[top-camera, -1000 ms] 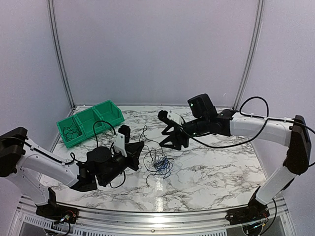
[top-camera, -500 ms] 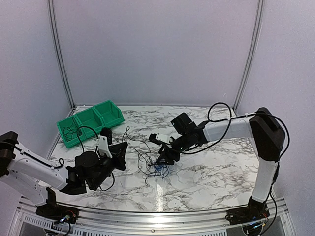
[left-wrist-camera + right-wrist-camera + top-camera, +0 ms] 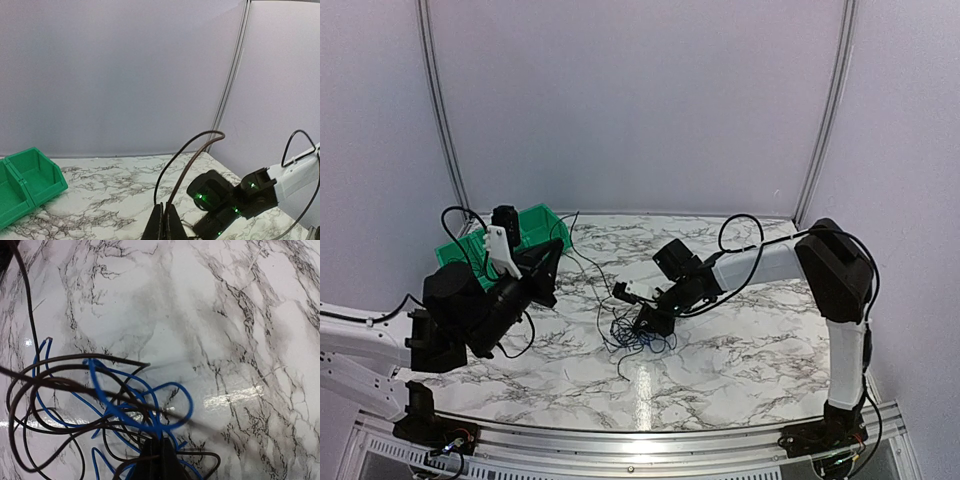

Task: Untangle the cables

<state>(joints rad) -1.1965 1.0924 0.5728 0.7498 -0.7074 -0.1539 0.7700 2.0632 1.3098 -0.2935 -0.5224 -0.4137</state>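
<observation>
Your left hand (image 3: 164,224) is pressed together at the tips and pinches one thin black strand (image 3: 186,150), which rises from the fingers in a smooth arch. In the top view this hand is lifted above the worktop (image 3: 750,345), in front of the green plastic bins (image 3: 546,224), and the strand runs from it down to the right, toward the knot.

The cables (image 3: 638,336) lie as a small loose knot near the middle of the glossy, marble-patterned worktop: thin round wires, some black and some bright blue, curled in open loops that cross one another.

Your right hand (image 3: 647,318) is low over the knot. In its wrist view the two dark fingers (image 3: 161,462) are closed together, pinching the wires where blue and black loops meet.
</observation>
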